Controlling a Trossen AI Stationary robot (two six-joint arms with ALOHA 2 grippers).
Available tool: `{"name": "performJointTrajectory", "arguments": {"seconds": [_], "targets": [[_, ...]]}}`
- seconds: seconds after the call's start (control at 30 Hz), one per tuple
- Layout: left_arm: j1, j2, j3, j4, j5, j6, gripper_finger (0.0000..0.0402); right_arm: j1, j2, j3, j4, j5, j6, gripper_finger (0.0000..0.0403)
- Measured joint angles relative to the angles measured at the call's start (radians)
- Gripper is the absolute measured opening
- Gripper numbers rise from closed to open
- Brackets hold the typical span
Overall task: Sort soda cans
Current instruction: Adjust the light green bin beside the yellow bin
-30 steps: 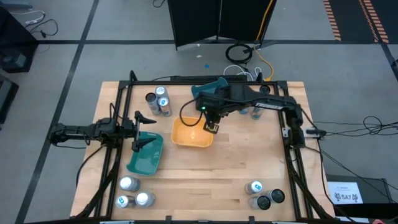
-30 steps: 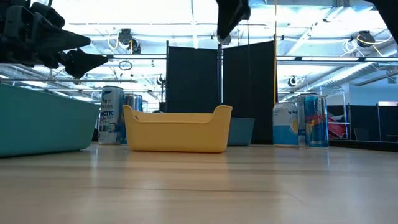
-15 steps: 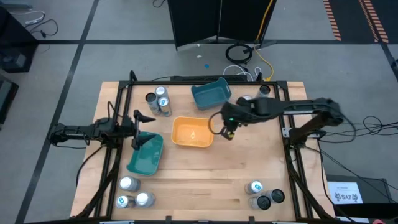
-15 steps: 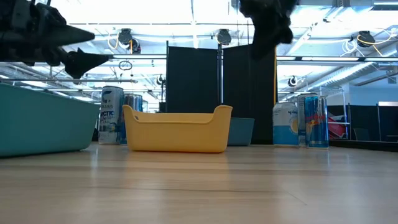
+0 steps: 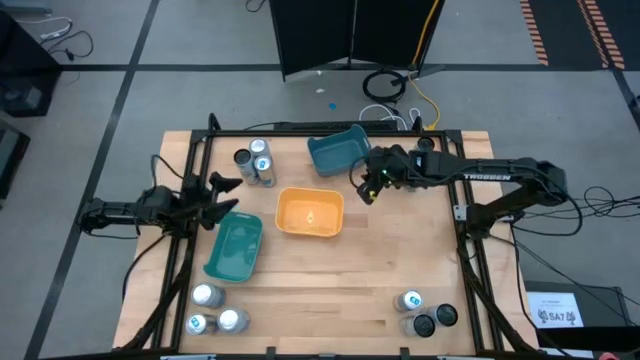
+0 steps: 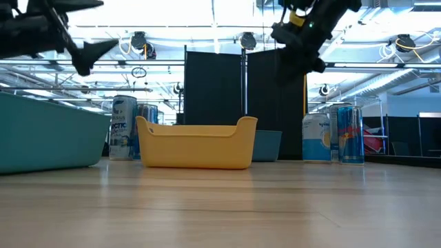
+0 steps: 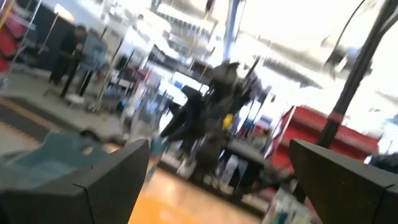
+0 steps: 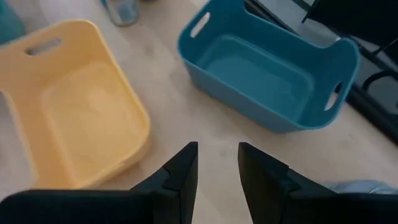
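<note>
High view shows my right gripper (image 5: 364, 192) at centre frame, between the yellow plastic tray (image 5: 309, 213) and the blue plastic tray (image 5: 338, 152); its jaws stand narrowly apart, gripping nothing. My left gripper (image 5: 222, 194) hangs at left, jaws spread wide. Small metal soda cans cluster upper left (image 5: 255, 163), lower left (image 5: 212, 308) and lower right (image 5: 424, 311), all well apart from both.

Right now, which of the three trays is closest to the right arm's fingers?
The blue tray, at the table's far edge. The right gripper hangs just beside its near right corner; the orange tray lies a little farther off, the teal tray much farther left.
</note>
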Motion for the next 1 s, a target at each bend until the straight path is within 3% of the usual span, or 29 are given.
{"name": "performJointTrajectory", "arguments": {"seconds": [0.27, 0.47, 0.53, 0.67, 0.73, 0.8, 0.9, 1.0], "targets": [[0.000, 0.000, 0.000, 0.135, -0.009, 0.000, 0.0393, -0.066, 0.007, 0.000, 0.010, -0.002, -0.162, 0.0107], [0.000, 0.000, 0.000, 0.214, -0.046, 0.000, 0.0393, -0.084, 0.007, 0.000, 0.040, -0.005, -0.146, 0.0107], [0.000, 0.000, 0.001, 0.241, -0.095, 0.000, 0.0393, -0.081, 0.007, 0.000, 0.048, -0.007, -0.087, 0.0107], [0.000, 0.001, 0.037, 0.219, -0.290, 0.002, 0.0393, -0.078, 0.007, 0.000, 0.057, -0.068, 0.056, 0.0107], [0.000, 0.002, 0.109, 0.088, -0.331, 0.004, 0.0393, -0.074, 0.007, 0.000, 0.066, -0.106, 0.121, 0.0107], [0.000, 0.028, 0.218, -0.181, -0.351, -0.013, 0.0393, -0.063, 0.007, 0.000, 0.078, -0.120, 0.183, 0.0107], [0.000, 0.132, 0.423, -0.593, -0.360, -0.101, 0.0393, -0.039, 0.007, 0.000, 0.114, -0.130, 0.247, 0.0107], [0.000, 0.266, 0.613, -0.891, -0.362, -0.188, 0.0393, -0.015, 0.007, 0.000, 0.166, -0.130, 0.285, 0.0107]]}}
